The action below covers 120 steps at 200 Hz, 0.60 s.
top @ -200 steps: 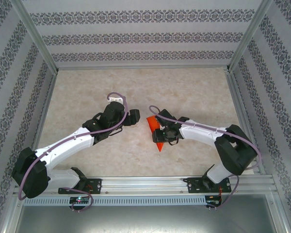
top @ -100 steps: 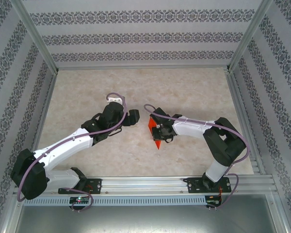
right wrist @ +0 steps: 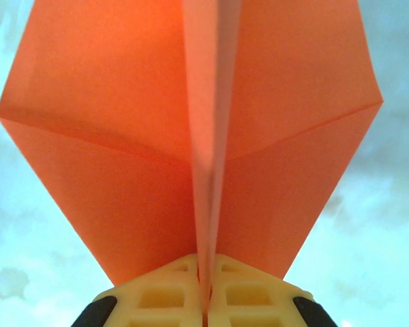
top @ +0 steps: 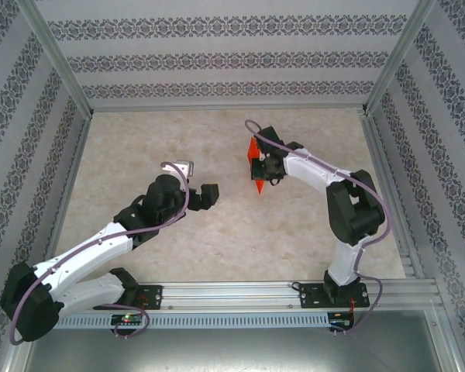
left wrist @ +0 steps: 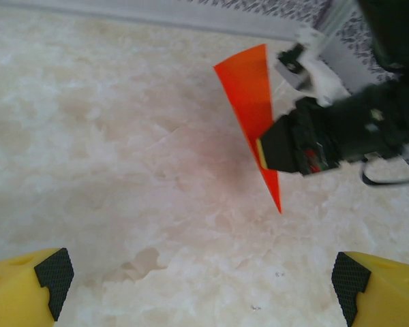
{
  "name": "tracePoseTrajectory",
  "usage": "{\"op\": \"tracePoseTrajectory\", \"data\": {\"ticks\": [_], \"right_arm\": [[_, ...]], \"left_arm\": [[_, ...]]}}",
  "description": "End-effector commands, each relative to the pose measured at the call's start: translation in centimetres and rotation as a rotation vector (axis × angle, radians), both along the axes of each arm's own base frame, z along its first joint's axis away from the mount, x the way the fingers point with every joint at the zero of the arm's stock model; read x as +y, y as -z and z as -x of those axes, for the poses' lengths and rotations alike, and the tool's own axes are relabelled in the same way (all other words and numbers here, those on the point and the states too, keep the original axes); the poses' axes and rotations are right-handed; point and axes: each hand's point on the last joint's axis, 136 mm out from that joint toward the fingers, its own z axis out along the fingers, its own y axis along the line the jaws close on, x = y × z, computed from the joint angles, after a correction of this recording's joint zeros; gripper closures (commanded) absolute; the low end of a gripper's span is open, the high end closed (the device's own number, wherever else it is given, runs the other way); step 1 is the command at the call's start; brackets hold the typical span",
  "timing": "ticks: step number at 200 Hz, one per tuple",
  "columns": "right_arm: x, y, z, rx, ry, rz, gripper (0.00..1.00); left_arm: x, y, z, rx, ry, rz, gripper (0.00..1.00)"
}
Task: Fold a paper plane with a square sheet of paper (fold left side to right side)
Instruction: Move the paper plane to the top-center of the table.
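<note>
Right gripper (right wrist: 206, 269) clamped the centre crease of the bright orange kite-shaped paper plane (right wrist: 116, 116), its far tip cut off beyond the yellow fingers (right wrist: 167, 289). Left gripper (left wrist: 204, 272) gaped empty, well apart, arm reaching forward across the table (top: 139, 139).

light: bright, even | shadows: faint | paper plane (right wrist: 191, 136): soft-focus in right wrist view
</note>
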Motion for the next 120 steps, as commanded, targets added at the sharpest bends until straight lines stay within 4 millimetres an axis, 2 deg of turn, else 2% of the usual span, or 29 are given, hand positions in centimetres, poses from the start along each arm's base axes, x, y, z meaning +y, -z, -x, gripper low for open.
{"op": "tracePoseTrajectory", "data": {"ticks": [1,26,52,74,94,120], "right_arm": [[-1.1,1.5,-1.2,0.049,-0.021,0.074,0.92],[-1.2,2.7,-3.5,0.073,-0.016,0.099,0.93],[-1.2,4.1,-4.9,0.13,-0.027,0.134,0.93],[-1.4,4.4,-5.9,0.132,-0.017,0.153,0.93],[-1.0,4.7,-6.0,0.143,-0.028,0.15,0.92],[-0.3,5.0,-5.4,0.162,-0.045,0.13,0.86]], "left_arm": [[-0.9,-3.2,-0.2,-0.175,0.099,-0.045,0.0],[-1.2,-3.2,-0.4,-0.225,0.15,-0.13,0.0],[-1.4,-3.3,-0.5,-0.237,0.167,-0.161,0.0],[-1.7,-3.1,-0.4,-0.223,0.18,-0.151,0.0],[-1.7,-2.7,-0.4,-0.2,0.181,-0.159,0.0],[-1.4,-2.2,-0.5,-0.184,0.166,-0.172,0.0]]}}
